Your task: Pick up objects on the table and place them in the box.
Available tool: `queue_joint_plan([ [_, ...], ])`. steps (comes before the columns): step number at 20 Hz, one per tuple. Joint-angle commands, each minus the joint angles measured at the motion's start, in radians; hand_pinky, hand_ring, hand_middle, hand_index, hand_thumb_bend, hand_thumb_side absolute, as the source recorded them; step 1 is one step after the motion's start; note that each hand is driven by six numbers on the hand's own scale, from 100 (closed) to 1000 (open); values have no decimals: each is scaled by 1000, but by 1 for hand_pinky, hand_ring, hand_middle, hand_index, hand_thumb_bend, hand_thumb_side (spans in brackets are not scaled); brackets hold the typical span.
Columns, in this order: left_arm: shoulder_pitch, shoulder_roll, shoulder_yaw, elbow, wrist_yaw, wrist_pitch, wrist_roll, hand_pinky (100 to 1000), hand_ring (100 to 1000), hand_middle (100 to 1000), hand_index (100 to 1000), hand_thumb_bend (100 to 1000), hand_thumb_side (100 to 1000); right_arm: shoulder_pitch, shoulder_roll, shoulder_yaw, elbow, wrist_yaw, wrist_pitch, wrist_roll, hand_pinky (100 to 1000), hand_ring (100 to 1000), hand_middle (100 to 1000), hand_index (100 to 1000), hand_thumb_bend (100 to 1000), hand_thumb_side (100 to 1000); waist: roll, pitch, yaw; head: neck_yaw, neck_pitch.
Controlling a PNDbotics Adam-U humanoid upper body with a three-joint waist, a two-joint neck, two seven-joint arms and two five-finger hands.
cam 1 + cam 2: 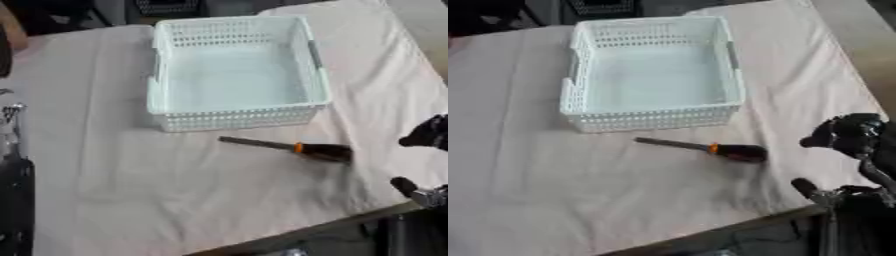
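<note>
A screwdriver (289,147) with a black handle, an orange collar and a dark metal shaft lies flat on the cloth, just in front of the white perforated box (236,119). The handle points right and the shaft left. Nothing shows inside the box. My right hand (850,135) hangs at the table's right edge, to the right of the handle and apart from it, open and holding nothing. Its thumb (805,188) sticks out lower down. Of my left arm (13,195) only a black and silver strip shows at the left edge.
A pale cloth (175,200) covers the table, and its front edge runs diagonally across the lower right. A dark basket (605,6) stands beyond the far edge. A person's arm (10,30) shows at the far left corner.
</note>
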Motion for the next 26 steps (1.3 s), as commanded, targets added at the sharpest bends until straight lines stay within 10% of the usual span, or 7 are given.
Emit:
queue_joint_plan([
  [1, -15, 5, 0, -17, 0, -2, -4, 678, 780, 819, 850, 176, 846, -12, -41, 1, -20, -2, -4, -4, 372, 504, 531, 676, 403, 515, -6, -13, 1, 1, 0],
  [26, -12, -2, -16, -17, 7, 5, -27, 678, 779, 819, 849, 172, 850, -262, -84, 81, 176, -109, -76, 84, 369, 500, 529, 684, 392, 533, -4, -14, 13, -14, 0],
])
